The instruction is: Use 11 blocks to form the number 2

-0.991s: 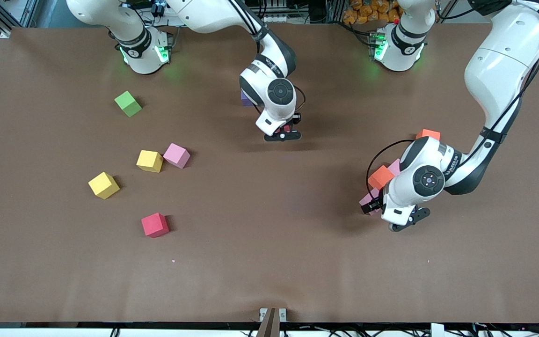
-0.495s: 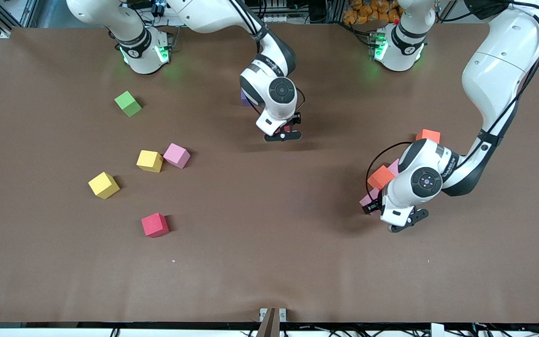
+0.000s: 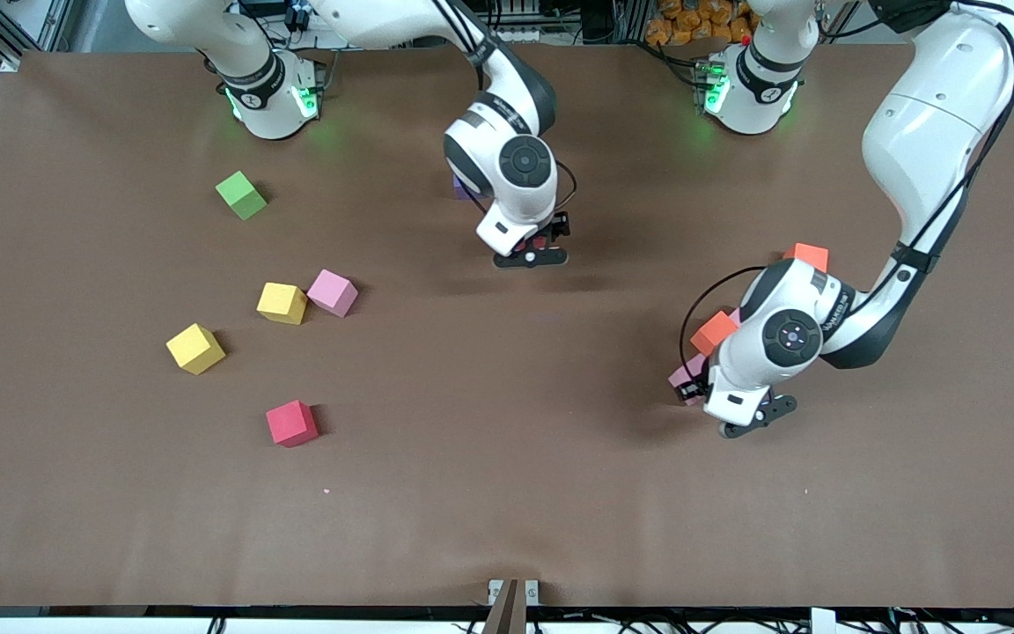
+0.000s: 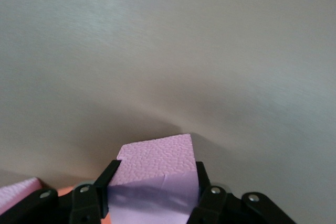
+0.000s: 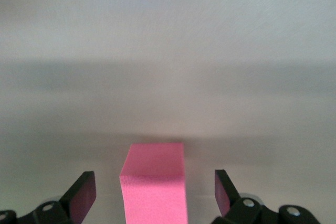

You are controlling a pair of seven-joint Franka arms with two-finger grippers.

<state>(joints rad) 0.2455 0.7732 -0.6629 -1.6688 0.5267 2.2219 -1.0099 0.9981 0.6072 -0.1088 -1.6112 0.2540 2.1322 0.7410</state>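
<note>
My left gripper (image 4: pixel 157 170) is shut on a pink block (image 4: pixel 155 158) at the left arm's end of the table, low by the surface (image 3: pixel 690 385). Beside it lie an orange block (image 3: pixel 712 332), a second orange block (image 3: pixel 808 255) and another pink block (image 4: pixel 18 192). My right gripper (image 5: pixel 153 182) stands open just above a red block (image 5: pixel 155 182) at mid-table (image 3: pixel 545 239); both fingers are clear of its sides. A purple block (image 3: pixel 460 187) peeks out by the right wrist. No number 2 shape shows; the right arm hides what lies under it.
Toward the right arm's end lie a green cube (image 3: pixel 241 195), two yellow blocks (image 3: pixel 282 303) (image 3: pixel 195 348), a pink block (image 3: pixel 332 292) touching the first yellow one, and a red block (image 3: pixel 291 423) nearest the front camera.
The left gripper closed on the pink block and shifted slightly toward the table's middle. The right gripper opened off the red block and its wrist rose a little.
</note>
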